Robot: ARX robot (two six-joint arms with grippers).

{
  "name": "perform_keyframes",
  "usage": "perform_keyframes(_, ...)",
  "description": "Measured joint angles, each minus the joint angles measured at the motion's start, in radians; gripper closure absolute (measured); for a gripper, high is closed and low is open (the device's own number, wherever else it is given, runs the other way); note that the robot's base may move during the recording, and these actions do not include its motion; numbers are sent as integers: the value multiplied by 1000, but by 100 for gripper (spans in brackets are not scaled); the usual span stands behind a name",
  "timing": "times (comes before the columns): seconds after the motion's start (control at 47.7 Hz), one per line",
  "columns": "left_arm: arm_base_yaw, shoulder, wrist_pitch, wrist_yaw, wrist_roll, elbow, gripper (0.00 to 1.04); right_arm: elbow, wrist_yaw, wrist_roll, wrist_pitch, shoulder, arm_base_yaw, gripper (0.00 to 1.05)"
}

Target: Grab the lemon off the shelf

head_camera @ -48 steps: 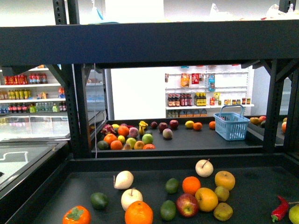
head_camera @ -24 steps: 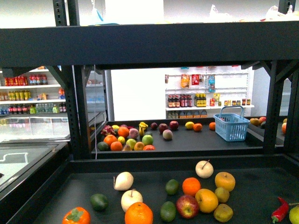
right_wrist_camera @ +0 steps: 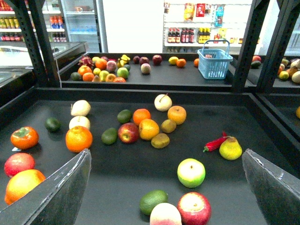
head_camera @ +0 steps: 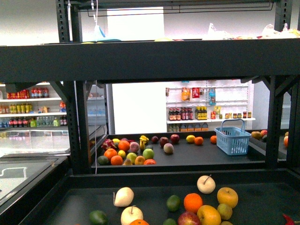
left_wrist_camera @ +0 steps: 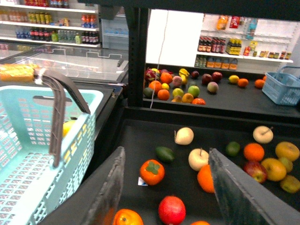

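The shelf is a black tiered stand; its near tray deck holds several loose fruits. A yellow lemon lies on the far deck beside an orange; it also shows in the right wrist view and the left wrist view. My left gripper is open and empty above the near deck's left part, over a persimmon and a red fruit. My right gripper is open and empty above a green apple. Neither gripper shows in the front view.
A teal basket with a brown handle hangs left of the near deck. A blue basket stands on the far deck at the right. Black uprights and a crossbeam frame the deck. White wall shelves of bottles stand behind.
The front view has shifted upward: the crossbeam and the near-deck fruits sit lower in the picture, and the front row of fruit is cut off at the bottom edge.
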Motion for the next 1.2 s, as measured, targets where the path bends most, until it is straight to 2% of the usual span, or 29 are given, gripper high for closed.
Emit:
perform_keyframes(0.105,-37,-61,22,-18,30,-117,72,0,0,0,0,0,0,8)
perform_keyframes(0.294,-39,-139,29,-21,37,-195,102,0,0,0,0,0,0,8)
perform_keyframes(1.196,-39,-459,-99,-23,44,-367,102,0,0,0,0,0,0,8)
